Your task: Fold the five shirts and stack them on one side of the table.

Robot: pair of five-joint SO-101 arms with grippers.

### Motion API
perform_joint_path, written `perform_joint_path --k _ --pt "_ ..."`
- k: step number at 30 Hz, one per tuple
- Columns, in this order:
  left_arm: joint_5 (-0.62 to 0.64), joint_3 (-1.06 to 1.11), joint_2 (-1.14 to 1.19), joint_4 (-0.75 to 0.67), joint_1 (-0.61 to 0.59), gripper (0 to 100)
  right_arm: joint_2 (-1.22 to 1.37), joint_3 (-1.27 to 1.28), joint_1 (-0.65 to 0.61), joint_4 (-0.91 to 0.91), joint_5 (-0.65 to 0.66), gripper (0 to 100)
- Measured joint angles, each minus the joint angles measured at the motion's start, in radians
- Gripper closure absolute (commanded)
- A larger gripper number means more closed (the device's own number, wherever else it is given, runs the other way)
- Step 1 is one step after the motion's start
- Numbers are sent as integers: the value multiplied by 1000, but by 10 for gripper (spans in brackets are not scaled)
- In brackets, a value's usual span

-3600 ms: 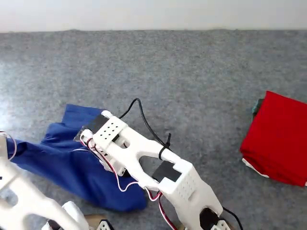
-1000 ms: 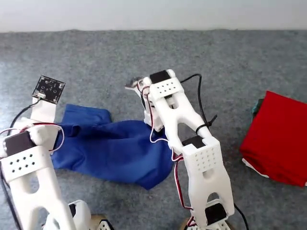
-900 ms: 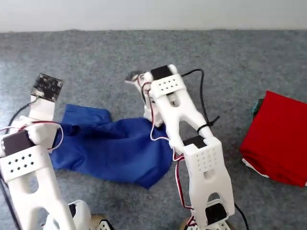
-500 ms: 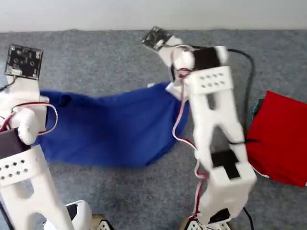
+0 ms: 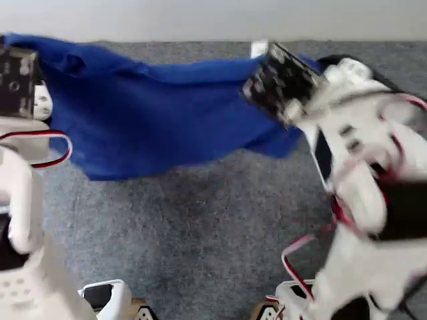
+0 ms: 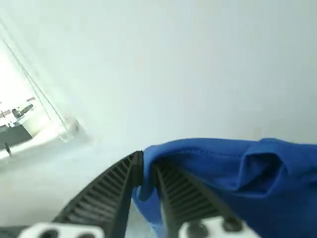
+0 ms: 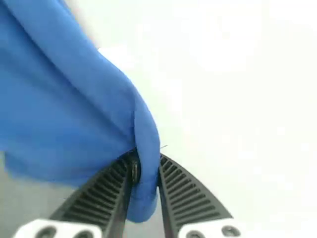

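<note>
A blue shirt [image 5: 153,110] hangs stretched in the air between the two raised arms, well above the grey table [image 5: 200,233]. The arm at the left of the high view holds its left corner, the arm at the right its right corner. In the left wrist view my left gripper [image 6: 147,171] is shut on a bunched blue shirt [image 6: 233,173] edge. In the right wrist view my right gripper [image 7: 144,171] is shut on a fold of the blue shirt [image 7: 59,114], which drapes away from the fingers.
The raised right arm [image 5: 360,173] covers the right side of the table in the high view. A pale wall [image 5: 200,20] runs along the table's far edge. Bare grey table surface lies under the hanging shirt.
Both arms have lifted and spread apart, raising the blue shirt off the table and pulling it taut. The red folded pile at the right is now covered by the right arm.
</note>
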Motion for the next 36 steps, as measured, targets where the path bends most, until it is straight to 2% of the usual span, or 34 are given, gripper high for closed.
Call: perform_joint_path --k 8,19,22,26,29,32,36 --pt "-110 -169 -11 -77 3 987 -170 -2 86 -80 37 989" --pt "-187 -390 -29 -74 6 987 -305 14 241 -78 37 989" --pt "-201 -388 -29 -6 6 987 -295 80 244 -72 35 989" --pt "-247 -272 -2 133 8 987 -239 233 224 -72 35 989" --pt "-276 -117 58 181 8 987 -149 385 176 -72 35 989" --pt "-288 66 143 160 8 987 -44 557 130 -138 37 989" --pt "-288 247 301 -6 8 987 92 717 97 -350 25 989"
